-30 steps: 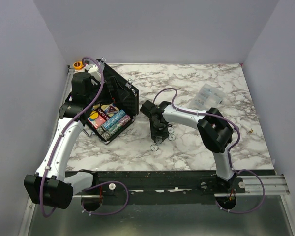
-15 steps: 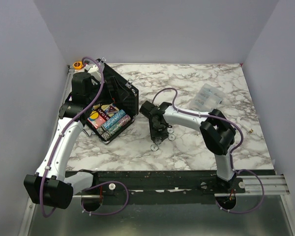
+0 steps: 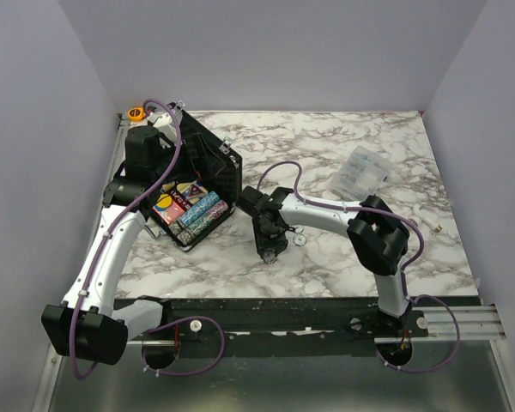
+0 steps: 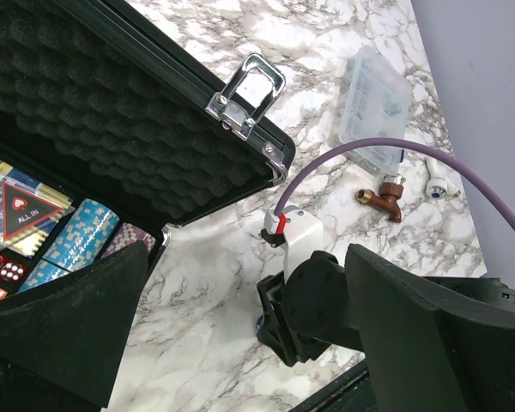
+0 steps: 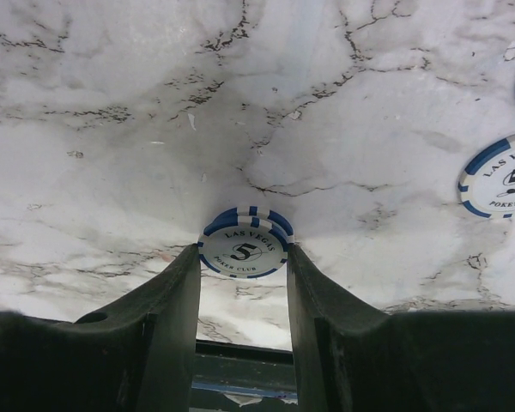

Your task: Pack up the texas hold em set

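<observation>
The texas hold em set's black case (image 3: 208,174) stands open at the left, foam-lined lid (image 4: 112,112) raised, with rows of chips (image 4: 77,240) and cards inside. My right gripper (image 5: 243,256) is shut on a blue-and-white "5" chip (image 5: 243,249) that sits on another like it, down at the marble table (image 3: 326,137). In the top view that gripper (image 3: 269,249) is right of the case's near corner. More loose chips (image 5: 506,176) lie beside it. My left gripper (image 4: 247,257) hovers open over the case, holding nothing.
A clear plastic box (image 3: 360,169) lies at the back right. An orange tape roll (image 3: 136,112) sits in the back left corner. A small brown fitting (image 4: 384,199) lies near the box. A silver latch (image 4: 249,90) sticks out from the lid's edge.
My right gripper has slid left and toward the near edge, staying shut on the chips. The left arm has not moved.
</observation>
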Motion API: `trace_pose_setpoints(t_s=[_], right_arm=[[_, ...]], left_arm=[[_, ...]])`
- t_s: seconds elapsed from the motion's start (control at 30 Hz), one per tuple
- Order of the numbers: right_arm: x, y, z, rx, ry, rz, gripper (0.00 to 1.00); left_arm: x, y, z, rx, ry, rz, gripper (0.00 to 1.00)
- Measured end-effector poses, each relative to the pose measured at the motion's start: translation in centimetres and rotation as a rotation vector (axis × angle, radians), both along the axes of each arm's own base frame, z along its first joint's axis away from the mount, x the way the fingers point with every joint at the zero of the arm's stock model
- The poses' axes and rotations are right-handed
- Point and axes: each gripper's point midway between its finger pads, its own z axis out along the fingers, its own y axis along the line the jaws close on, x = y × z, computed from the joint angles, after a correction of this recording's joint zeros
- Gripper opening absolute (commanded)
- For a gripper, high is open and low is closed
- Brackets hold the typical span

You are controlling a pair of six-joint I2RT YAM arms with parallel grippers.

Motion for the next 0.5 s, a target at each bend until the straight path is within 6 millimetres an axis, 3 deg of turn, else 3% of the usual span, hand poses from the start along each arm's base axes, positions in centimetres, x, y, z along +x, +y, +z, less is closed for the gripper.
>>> trace_pose_setpoints(t_s=[0.5], right_arm=[[-0.39, 0.12, -0.27, 0.004, 0.008, 0.006, 0.49]], left_arm=[[-0.04, -0.06, -0.01, -0.002, 0.001, -0.002, 0.96]])
